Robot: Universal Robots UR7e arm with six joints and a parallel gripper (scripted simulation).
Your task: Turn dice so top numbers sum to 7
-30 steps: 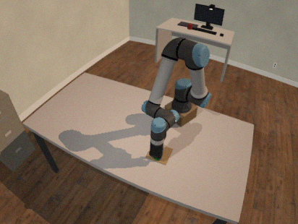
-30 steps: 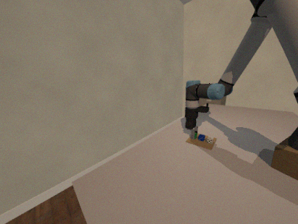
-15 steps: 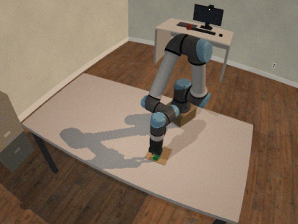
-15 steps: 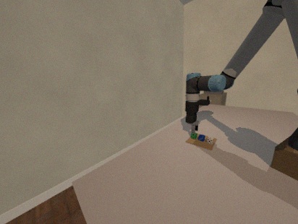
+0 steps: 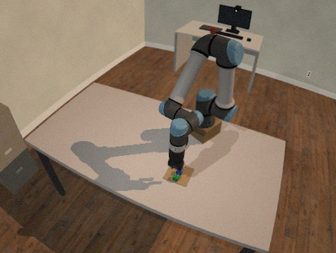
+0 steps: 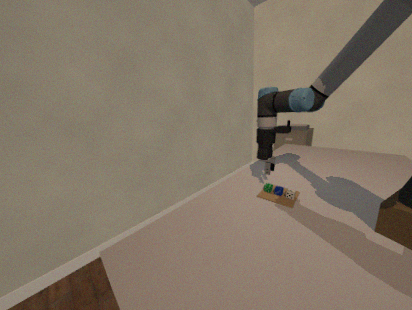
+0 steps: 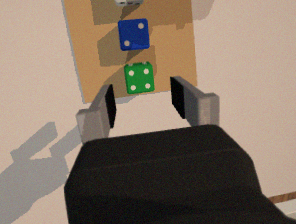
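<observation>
A small tan mat lies flat on the table, with three dice in a row on it. In the wrist view the green die point(image 7: 139, 78) lies flat with four pips up. The blue die point(image 7: 133, 34) beyond it shows two pips up. Only the edge of the white die point(image 7: 127, 2) shows at the top of this view, so its top face is hidden. My gripper point(image 7: 142, 94) is open and empty, hanging above the green die and clear of it. The top and exterior views also show the mat point(image 6: 277, 196), the green die point(image 6: 268, 188), the blue die point(image 6: 278, 190), and the gripper; the white die point(image 6: 289, 193) shows only in the exterior view of these two.
The arm's base stands on a wooden block point(image 5: 208, 131) behind the mat. A grey filing cabinet point(image 5: 10, 151) stands off the table's left end. A desk with a monitor point(image 5: 234, 17) is at the back of the room.
</observation>
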